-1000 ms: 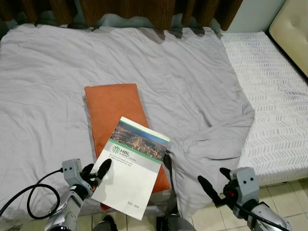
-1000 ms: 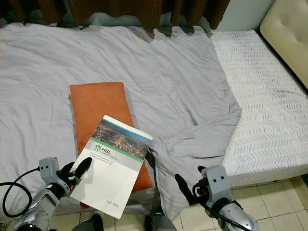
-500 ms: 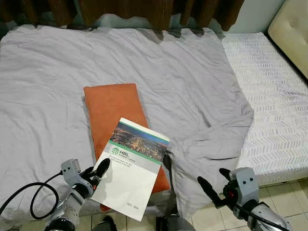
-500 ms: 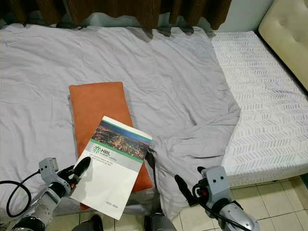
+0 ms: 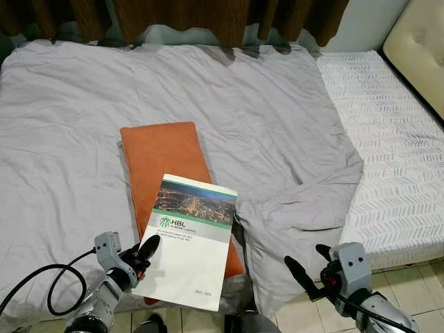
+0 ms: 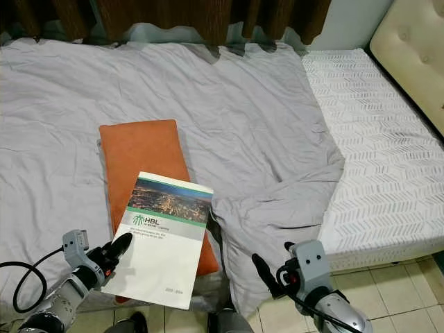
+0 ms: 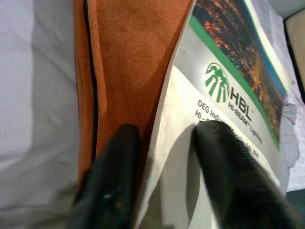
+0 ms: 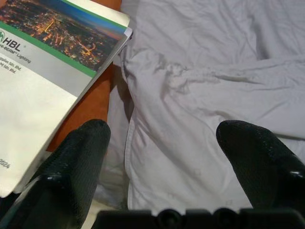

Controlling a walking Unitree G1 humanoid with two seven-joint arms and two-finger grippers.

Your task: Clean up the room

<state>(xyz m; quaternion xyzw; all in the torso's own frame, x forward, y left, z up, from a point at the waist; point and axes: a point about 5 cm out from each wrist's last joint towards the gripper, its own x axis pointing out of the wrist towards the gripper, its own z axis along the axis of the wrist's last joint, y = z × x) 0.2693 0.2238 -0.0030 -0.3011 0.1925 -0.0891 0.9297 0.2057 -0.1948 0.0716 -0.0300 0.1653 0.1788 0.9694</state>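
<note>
The left gripper (image 7: 162, 157) pinched the left edge of the booklet (image 5: 189, 239), one finger (image 7: 228, 176) on its cover and the other beneath. The booklet lay partly on the orange pillow (image 5: 161, 156), which rested on the grey sheet (image 5: 263, 118) of the bed. The right gripper (image 8: 167, 157) hung spread wide above the sheet's rumpled corner, near the tiled floor (image 5: 416, 284)

Bed (image 5: 388, 139), brown curtains (image 5: 208, 14), tiled floor (image 5: 416, 284)

Wide-spread right end effector (image 8: 167, 157) above rumpled grey bedsheet (image 8: 209, 95); beside it, white glossy city-photo catalogue (image 8: 45, 62) on orange suede cushion (image 8: 93, 102).
</note>
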